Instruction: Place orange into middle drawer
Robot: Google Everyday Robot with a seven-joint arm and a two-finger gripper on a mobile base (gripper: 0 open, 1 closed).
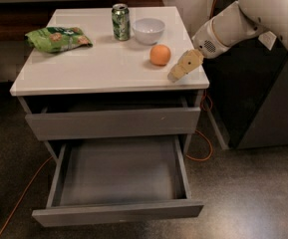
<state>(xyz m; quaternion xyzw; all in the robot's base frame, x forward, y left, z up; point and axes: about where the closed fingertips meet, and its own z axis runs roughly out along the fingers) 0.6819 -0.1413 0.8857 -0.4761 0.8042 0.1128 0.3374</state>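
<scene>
The orange (160, 54) sits on the white tabletop (98, 68), right of centre, just in front of the white bowl (148, 30). My gripper (184, 65) hangs over the tabletop's right front corner. It is a short way right of the orange, slightly nearer the front, and not touching it. It holds nothing. The middle drawer (118, 210) is pulled out wide below the closed grey drawer front (113, 123), and its grey inside is empty.
A green soda can (120, 21) stands left of the bowl. A green snack bag (58, 38) lies at the tabletop's left. A dark cabinet (253, 98) stands right of the drawers. An orange cable (203, 148) runs along the floor.
</scene>
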